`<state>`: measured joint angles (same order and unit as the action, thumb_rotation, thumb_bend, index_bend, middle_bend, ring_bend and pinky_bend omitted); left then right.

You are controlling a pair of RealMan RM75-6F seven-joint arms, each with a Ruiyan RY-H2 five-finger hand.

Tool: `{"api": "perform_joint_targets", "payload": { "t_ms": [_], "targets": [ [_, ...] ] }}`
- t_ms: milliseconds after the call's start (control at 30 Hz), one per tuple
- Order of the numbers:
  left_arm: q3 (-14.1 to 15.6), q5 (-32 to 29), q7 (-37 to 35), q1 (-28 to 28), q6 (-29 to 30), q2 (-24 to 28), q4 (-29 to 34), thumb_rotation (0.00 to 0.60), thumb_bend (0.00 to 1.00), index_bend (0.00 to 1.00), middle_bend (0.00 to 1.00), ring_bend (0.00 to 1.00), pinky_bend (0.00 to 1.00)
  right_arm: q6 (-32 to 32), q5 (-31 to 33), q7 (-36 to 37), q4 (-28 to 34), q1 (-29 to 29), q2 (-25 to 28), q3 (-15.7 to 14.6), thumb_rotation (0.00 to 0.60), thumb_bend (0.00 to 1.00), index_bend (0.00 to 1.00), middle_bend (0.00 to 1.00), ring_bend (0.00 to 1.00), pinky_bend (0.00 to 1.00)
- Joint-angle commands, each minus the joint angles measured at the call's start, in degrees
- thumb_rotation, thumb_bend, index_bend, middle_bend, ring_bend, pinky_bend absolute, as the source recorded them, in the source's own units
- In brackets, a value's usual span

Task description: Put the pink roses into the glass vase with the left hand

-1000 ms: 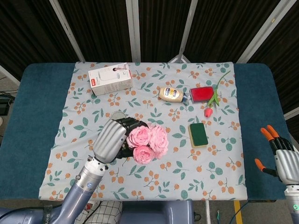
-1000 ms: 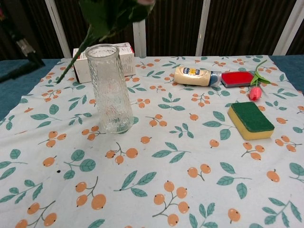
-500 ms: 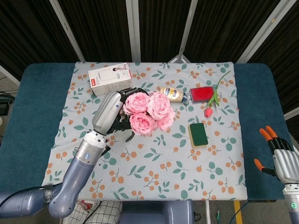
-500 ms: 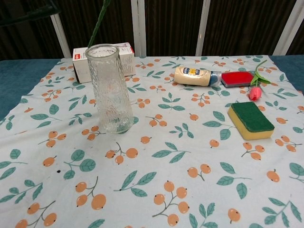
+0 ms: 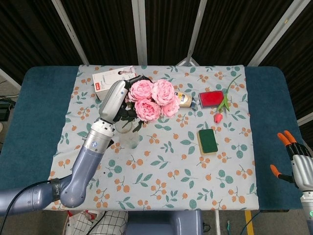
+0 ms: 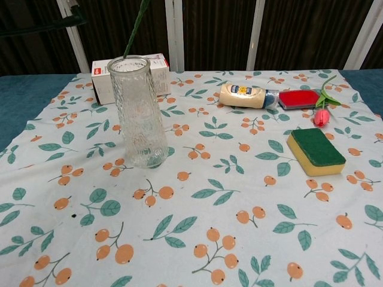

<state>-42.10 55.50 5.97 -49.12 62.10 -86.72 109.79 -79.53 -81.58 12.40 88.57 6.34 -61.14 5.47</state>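
Pink roses point(image 5: 152, 99) are up in the air, held by the left hand point(image 5: 116, 101), which grips them down at the dark leaves below the blooms. From the head view the blooms sit over the far part of the cloth point(image 5: 161, 176), and they hide part of the little bottle point(image 5: 184, 99) behind them. The glass vase point(image 6: 139, 112) stands upright on the cloth, just in front of the white box point(image 6: 157, 73). In the chest view a green stem point(image 6: 136, 28) slants down from the top edge, and its low end is right at the rim of the vase; I cannot tell if the tip is inside yet. In the head view the vase's rim and body show below the hand and leaves. The right hand point(image 5: 297, 164) hangs far off by the right edge of the blue table point(image 5: 34, 117), fingers spread apart, holding nothing. Its fingertips point(image 5: 284, 136) are orange. On the cloth, the bottle lies on its side beside a red block point(image 6: 298, 98). A red tulip point(image 6: 322, 109) lies next to the block, with its bud pointing toward the sponge point(image 6: 316, 150). The sponge has a green top and a yellow bottom, and it sits well apart from the vase.
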Motion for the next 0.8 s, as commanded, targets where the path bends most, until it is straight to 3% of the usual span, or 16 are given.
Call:
{"api": "perform_joint_targets", "payload": {
  "t_ms": [33, 333, 800],
  "targets": [
    [0.17, -0.18, -1.27, -1.32, 0.22, -0.75, -1.33, 0.600, 0.39, 0.45, 0.53, 0.46, 0.55, 0.19, 0.11, 0.20, -0.15, 0.01, 0.03, -0.02, 0.600, 0.33, 0.13, 0.06, 0.14, 0.15],
    [2.80, 0.69, -2.83, -3.42, 2.05, -2.94, -4.85, 0.600, 0.39, 0.45, 0.53, 0.45, 0.54, 1.26, 0.77, 1.25, -0.89, 0.27, 0.01, 0.11, 0.600, 0.33, 0.13, 0.06, 0.14, 0.15],
    [6.76, 3.86, -10.43, -0.92, 3.77, -3.04, -8.25, 0.600, 0.39, 0.44, 0.52, 0.44, 0.54, 1.20, 1.13, 3.24, -1.35, 0.02, 0.50, 0.43, 0.600, 0.33, 0.13, 0.06, 0.14, 0.15]
  ]
}}
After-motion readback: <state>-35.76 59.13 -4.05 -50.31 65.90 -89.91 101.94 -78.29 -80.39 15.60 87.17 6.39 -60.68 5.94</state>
